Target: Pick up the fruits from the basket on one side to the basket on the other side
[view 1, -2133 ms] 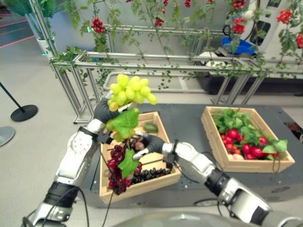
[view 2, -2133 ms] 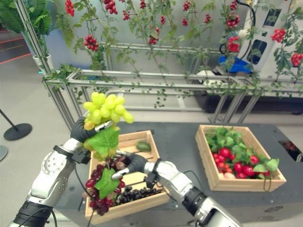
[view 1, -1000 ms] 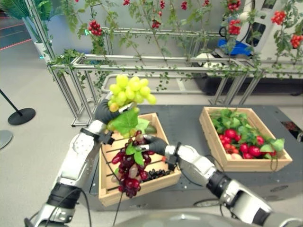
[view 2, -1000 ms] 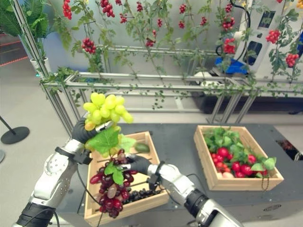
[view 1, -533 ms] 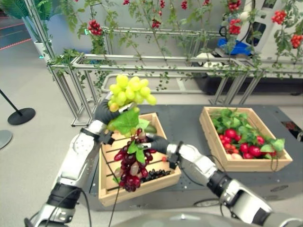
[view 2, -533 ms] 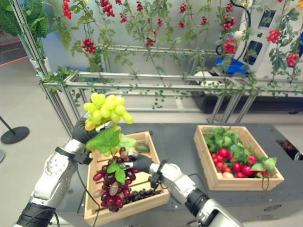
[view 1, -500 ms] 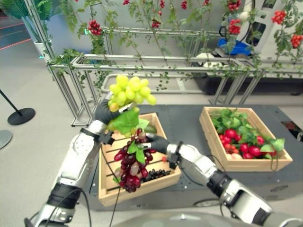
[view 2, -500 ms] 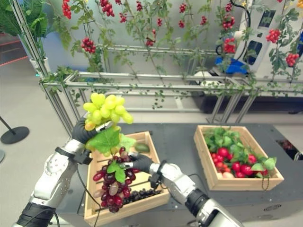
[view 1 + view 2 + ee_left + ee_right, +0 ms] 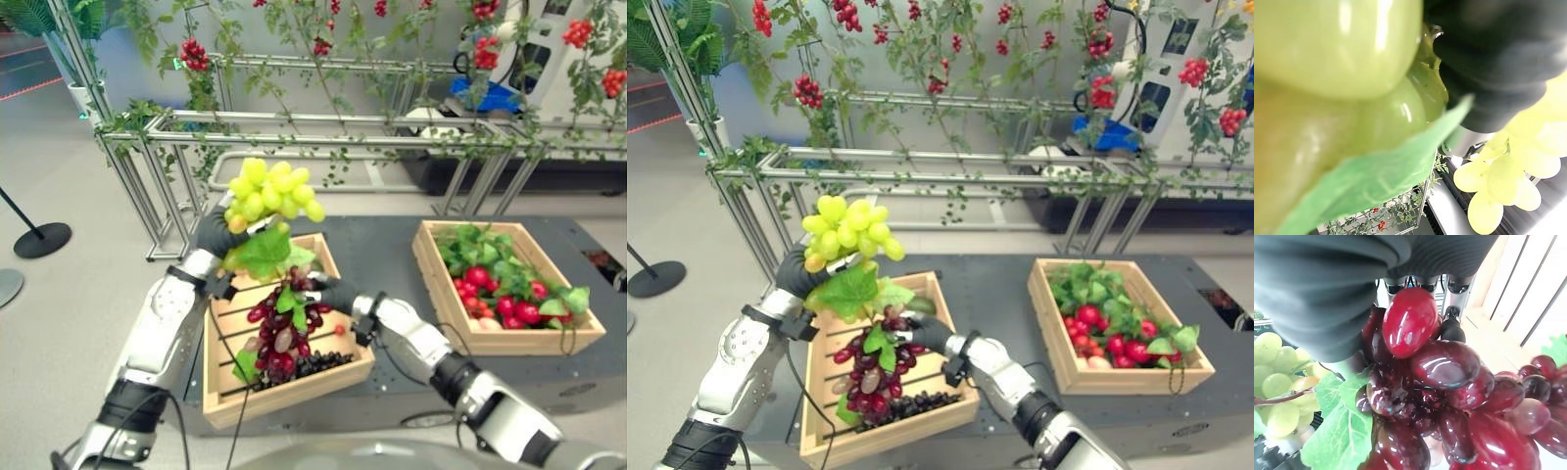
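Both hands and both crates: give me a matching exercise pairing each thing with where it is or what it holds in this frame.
Column 1:
1. green grapes
2. red grapes
3. black grapes
4. right crate

Column 2:
A. lying at the near side inside the left crate
B. raised in the left hand
C. full of red fruit and green leaves
D. hanging from the right hand over the left crate

Pairs: 1-B, 2-D, 3-A, 4-C

Dark grey platform [image 9: 382,257] with two wooden crates

Slatted crate [image 9: 320,375] at 9 o'clock; crate of red fruit and leaves [image 9: 509,341] at 3 o'clock, well apart.
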Available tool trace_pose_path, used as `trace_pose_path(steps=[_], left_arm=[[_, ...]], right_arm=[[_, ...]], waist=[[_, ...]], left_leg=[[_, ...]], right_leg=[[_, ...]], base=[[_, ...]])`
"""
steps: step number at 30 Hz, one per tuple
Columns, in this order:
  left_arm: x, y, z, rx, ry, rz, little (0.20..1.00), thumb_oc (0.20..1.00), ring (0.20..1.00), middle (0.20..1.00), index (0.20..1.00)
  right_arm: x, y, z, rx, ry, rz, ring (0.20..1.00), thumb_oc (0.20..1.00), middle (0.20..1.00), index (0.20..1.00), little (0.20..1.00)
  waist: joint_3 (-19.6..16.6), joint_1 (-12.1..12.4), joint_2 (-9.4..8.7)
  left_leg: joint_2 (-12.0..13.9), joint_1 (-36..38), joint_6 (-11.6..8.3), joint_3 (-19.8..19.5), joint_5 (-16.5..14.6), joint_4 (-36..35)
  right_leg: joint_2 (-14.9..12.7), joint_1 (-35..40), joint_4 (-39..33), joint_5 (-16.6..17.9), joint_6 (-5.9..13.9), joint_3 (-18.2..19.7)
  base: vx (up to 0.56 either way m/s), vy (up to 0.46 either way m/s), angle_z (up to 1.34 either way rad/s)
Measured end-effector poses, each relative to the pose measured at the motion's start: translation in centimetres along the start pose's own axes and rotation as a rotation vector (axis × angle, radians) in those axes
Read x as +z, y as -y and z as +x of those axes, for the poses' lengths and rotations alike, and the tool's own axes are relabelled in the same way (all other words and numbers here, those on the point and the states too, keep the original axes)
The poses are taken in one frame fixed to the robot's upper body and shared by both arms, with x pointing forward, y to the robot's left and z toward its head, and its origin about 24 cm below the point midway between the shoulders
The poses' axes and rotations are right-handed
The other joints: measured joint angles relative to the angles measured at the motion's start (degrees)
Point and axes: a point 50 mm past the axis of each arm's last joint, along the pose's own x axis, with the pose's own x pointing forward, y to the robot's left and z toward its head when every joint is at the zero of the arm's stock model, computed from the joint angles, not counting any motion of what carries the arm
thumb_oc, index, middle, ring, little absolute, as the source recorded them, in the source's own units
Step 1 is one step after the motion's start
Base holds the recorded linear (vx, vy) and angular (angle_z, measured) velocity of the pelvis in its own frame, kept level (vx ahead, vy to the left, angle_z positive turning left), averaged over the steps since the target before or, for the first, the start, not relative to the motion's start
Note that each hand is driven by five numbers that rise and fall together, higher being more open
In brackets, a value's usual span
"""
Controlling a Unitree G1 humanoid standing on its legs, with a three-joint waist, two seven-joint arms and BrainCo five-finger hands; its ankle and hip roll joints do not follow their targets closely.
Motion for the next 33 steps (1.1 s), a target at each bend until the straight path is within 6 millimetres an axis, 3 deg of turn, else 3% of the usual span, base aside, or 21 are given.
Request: trace_pose_path(steps=[4, 6, 9, 12, 18, 33], left_arm=[[-0.1, 0.0, 0.0, 0.003, -0.005, -0.002, 0.200, 0.200, 0.200, 0.200, 0.200], [0.3, -0.1, 0.2, 0.005, 0.017, 0.001, 0.200, 0.200, 0.200, 0.200, 0.200], [1.0, -0.9, 0.1, 0.037, 0.050, 0.012, 0.200, 0.200, 0.200, 0.200, 0.200], [1.3, -1.4, 0.0, 0.063, 0.063, 0.023, 0.200, 0.200, 0.200, 0.200, 0.200], [1.3, -1.5, -0.1, 0.064, 0.064, 0.024, 0.200, 0.200, 0.200, 0.200, 0.200], [1.6, -2.0, -0.2, 0.078, 0.072, 0.036, 0.200, 0.200, 0.200, 0.200, 0.200]], right_arm=[[-0.3, 0.1, 0.1, -0.021, -0.014, -0.017, 0.200, 0.200, 0.200, 0.200, 0.200], [-1.9, 0.7, -0.4, -0.060, -0.096, -0.025, 0.200, 0.200, 0.200, 0.200, 0.200], [-6.2, 1.5, -3.4, -0.149, -0.271, 0.022, 0.200, 0.200, 0.200, 0.200, 0.200], [-8.3, 2.2, -6.1, -0.202, -0.371, 0.027, 0.200, 0.200, 0.200, 0.200, 0.200], [-8.1, 5.0, -9.1, -0.346, -0.382, 0.019, 0.200, 0.200, 0.200, 0.200, 0.200], [-7.3, 9.0, -13.8, -0.550, -0.425, -0.024, 0.200, 0.200, 0.200, 0.200, 0.200]], waist=[[-0.28, -0.02, -0.41], [-0.54, 0.11, -0.71], [-0.74, 0.30, -0.99], [-0.62, 0.14, -0.83], [-0.37, -0.08, -0.45], [0.26, -0.02, -0.46]], left_leg=[[0.01, 0.04, 0.00, -0.02, -0.02, 0.00], [-0.01, 0.08, 0.01, -0.14, -0.03, 0.00], [-0.13, 0.01, 0.07, -0.43, -0.10, -0.02], [-0.12, -0.02, 0.08, -0.54, -0.11, -0.03], [-0.10, -0.03, 0.07, -0.57, -0.11, -0.03], [-0.04, 0.03, 0.10, -0.85, -0.31, -0.03]], right_leg=[[0.01, 0.04, 0.01, -0.04, 0.06, 0.00], [-0.01, 0.15, 0.01, -0.07, 0.11, -0.02], [-0.12, 0.18, 0.03, -0.23, 0.33, -0.08], [-0.12, 0.18, 0.00, -0.24, 0.33, -0.11], [-0.04, 0.23, -0.21, -0.24, 0.33, -0.14], [0.26, 0.63, -0.83, -0.20, 0.41, -0.28]], base=[[0.00, 0.000, 0.00], [0.00, 0.002, 0.03], [0.01, 0.004, 0.03], [0.00, 0.000, 0.00], [0.00, 0.000, 0.00], [0.00, 0.000, 0.00]])
